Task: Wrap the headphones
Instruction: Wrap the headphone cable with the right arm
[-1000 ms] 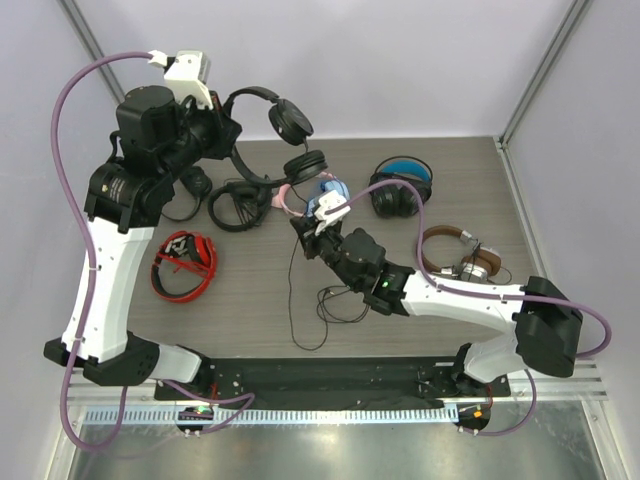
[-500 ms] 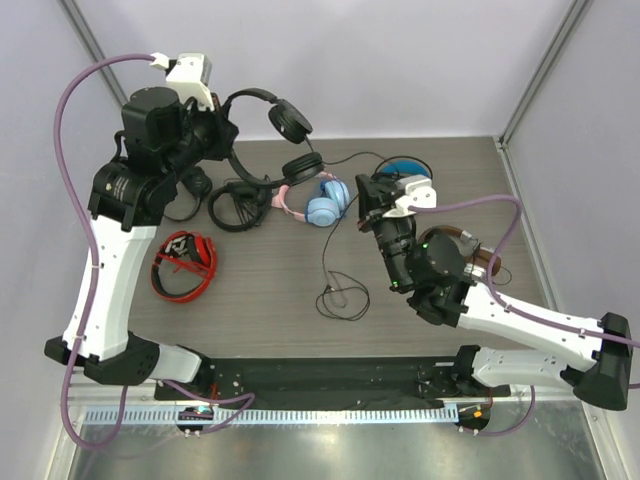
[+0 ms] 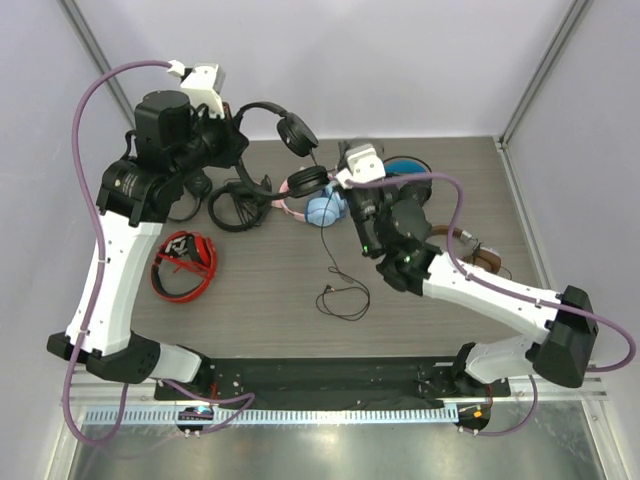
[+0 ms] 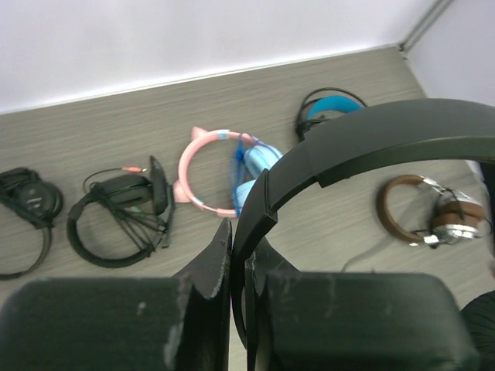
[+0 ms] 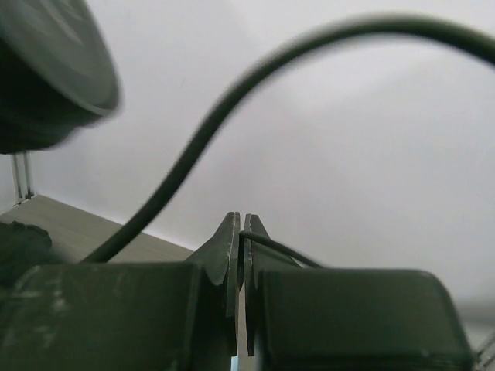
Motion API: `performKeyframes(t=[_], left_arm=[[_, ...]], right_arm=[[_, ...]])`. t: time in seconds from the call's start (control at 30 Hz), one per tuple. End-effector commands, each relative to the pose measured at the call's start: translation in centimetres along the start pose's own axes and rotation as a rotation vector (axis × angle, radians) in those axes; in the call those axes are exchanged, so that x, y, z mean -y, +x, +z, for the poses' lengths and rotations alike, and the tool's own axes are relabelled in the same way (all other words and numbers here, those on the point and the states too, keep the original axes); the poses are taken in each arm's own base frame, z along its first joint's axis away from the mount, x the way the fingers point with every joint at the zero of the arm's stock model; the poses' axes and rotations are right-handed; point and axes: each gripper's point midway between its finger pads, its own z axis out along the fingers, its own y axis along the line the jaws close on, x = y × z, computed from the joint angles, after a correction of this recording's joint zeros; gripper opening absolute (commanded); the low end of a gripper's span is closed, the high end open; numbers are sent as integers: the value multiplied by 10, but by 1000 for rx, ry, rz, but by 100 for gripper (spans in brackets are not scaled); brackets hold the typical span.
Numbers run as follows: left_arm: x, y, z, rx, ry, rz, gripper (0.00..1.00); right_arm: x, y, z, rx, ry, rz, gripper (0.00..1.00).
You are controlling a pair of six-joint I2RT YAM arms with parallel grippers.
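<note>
Pale lilac walls [image 3: 400, 60] enclose a grey wood-grain table [image 3: 260, 300].

We list: slim all-black wired headphones [image 3: 297, 133]; pink-and-blue cat-eared headphones [image 3: 322, 210]; red-and-black headphones [image 3: 200, 250]; brown-banded, silver-cupped headphones [image 4: 384, 212]; bulky black blue-lined headphones [image 3: 408, 166]; grey wood-grain worktop [image 3: 260, 275].

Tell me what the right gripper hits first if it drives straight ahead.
Likely the white wall. Depth is unclear.
</note>
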Motion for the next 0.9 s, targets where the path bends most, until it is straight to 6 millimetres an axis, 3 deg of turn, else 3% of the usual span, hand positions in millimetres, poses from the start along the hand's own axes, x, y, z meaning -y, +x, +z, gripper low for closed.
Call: performKeyframes(t=[0.0,0.1,0.3,0.37,0.53,0.63,0.87], left_arm=[[26,-24,-18,61,126,-12,0],[30,-31,-28,86,150,-10,0],[49,-45,-40,118,248,-37,0],[52,-49,-43,133,260,-62,0],[51,-66,-42,194,264,-122,0],[51,-76,-39,230,265,-170,0],[27,-83,-22,281,130,-244,0]], right_arm=[[28,-1,33,42,22,68,1],[33,31,43,-5,11,84,1],[-5,75,42,-85,-118,161,1],[-15,82,37,-95,-145,222,1],[-42,108,12,-152,-221,326,1],[-71,115,-9,-188,-276,317,1],[-129,99,-72,-207,-393,235,1]])
